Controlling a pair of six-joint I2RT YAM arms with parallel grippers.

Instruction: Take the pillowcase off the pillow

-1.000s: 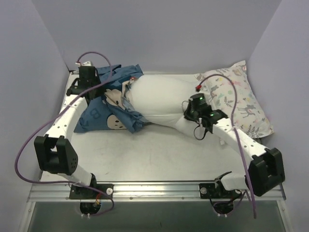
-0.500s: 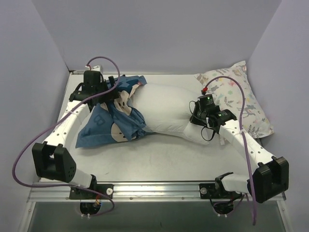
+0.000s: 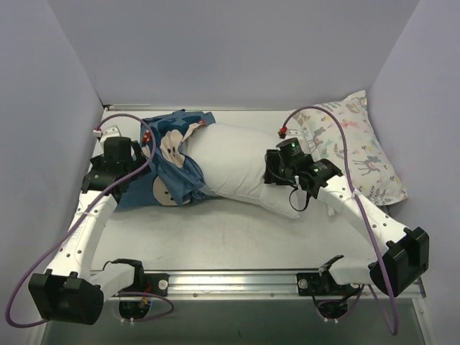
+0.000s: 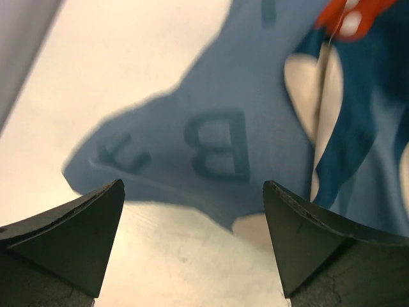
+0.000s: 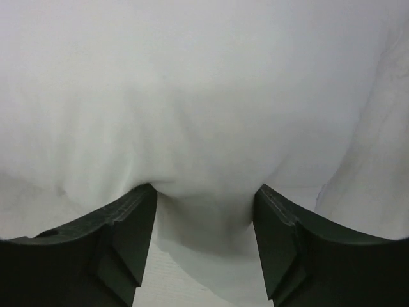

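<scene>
Dark-blue cloth, the pillowcase (image 3: pixel 181 159), lies bunched in the upper left-of-centre part of the overhead view. It is gathered around the left end of the pillow (image 3: pixel 233 162), and cream patches show among its folds. A flatter corner of it spreads further left on the pale worktop (image 3: pixel 237 230), passing under the left arm. In the left wrist view this corner fills the upper middle of the frame, printed with darker letters, a "B" plainest among them.

The left tool (image 4: pixel 193 187) has its two fingers well apart with nothing between them. It hangs over the edge of that flat corner, where cloth meets bare worktop.

The pillow, white and puffy, stretches from the bunched cloth towards the right of centre, most of its length uncovered. The right tool (image 5: pixel 204 198) is at its right end, letting go of a fold of the white cover. In the right wrist view the stuffing bulges between the two dark fingers and puckers around them.

A second, smaller printed pillow (image 3: pixel 359 147) leans in the upper right corner, just beside the right arm and apart from the plain one.
</scene>
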